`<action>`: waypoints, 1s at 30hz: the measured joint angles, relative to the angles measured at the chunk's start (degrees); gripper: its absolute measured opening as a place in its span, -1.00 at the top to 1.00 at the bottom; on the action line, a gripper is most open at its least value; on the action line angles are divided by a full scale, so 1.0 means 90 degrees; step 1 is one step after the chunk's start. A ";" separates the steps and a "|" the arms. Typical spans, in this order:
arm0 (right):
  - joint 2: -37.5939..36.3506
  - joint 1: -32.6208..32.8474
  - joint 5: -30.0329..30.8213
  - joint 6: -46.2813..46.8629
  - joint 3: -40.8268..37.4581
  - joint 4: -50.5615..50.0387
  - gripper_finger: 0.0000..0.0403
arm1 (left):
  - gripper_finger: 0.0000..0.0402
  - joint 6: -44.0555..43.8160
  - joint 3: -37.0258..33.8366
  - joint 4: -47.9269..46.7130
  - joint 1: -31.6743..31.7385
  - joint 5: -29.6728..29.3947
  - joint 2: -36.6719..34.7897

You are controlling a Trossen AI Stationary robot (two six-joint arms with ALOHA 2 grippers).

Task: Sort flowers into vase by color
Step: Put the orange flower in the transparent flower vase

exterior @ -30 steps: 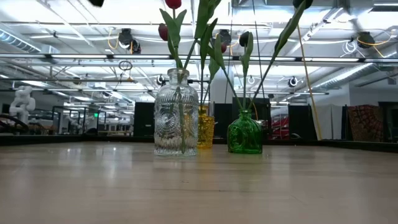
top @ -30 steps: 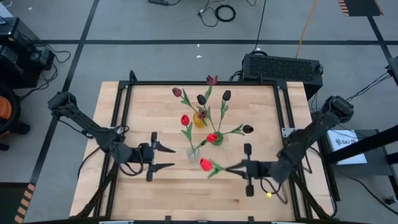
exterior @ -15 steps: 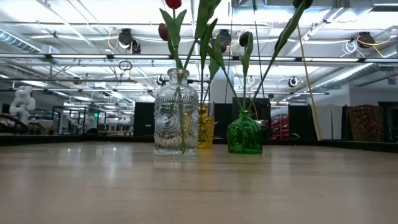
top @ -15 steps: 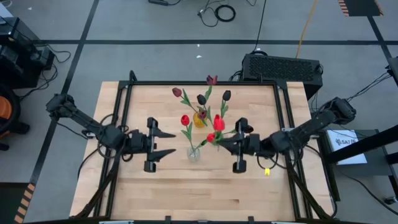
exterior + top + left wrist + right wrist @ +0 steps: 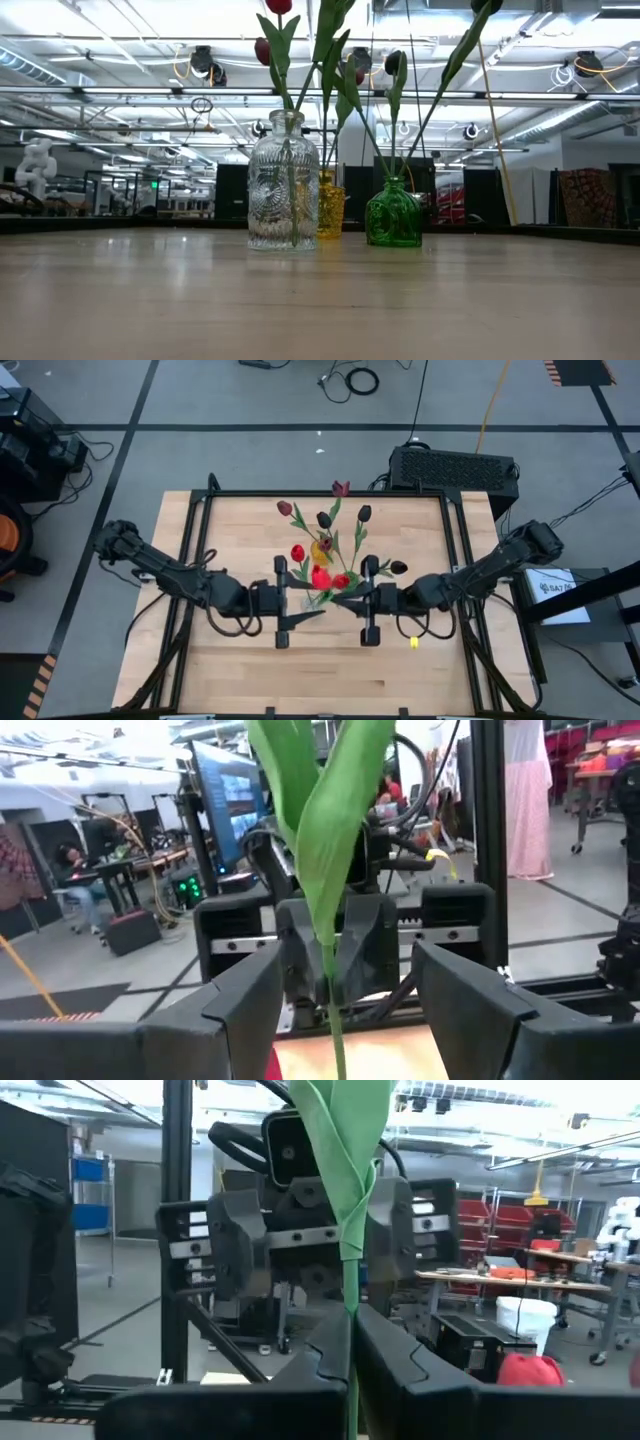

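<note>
both tools (image 5: 322, 604) meet over clear vase (image 5: 284, 183), hiding held stem (image 5: 349, 1230).

three vases (image 5: 285, 180) cluster mid-table (image 5: 420, 660), flowers (image 5: 324, 520) standing in them.

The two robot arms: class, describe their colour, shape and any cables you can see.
Both arms, the left arm and the right arm, are dark, slim and jointed. Each ends in a black pincer, left pincer and right pincer, on a crossbar. Black cables loop beside each forearm.
</note>
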 joint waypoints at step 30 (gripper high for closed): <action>0.0551 0.0144 0.0062 -0.0516 0.0761 -0.0673 1.00 | 0.54 -0.0214 0.0070 -0.0298 0.0066 0.0787 0.0044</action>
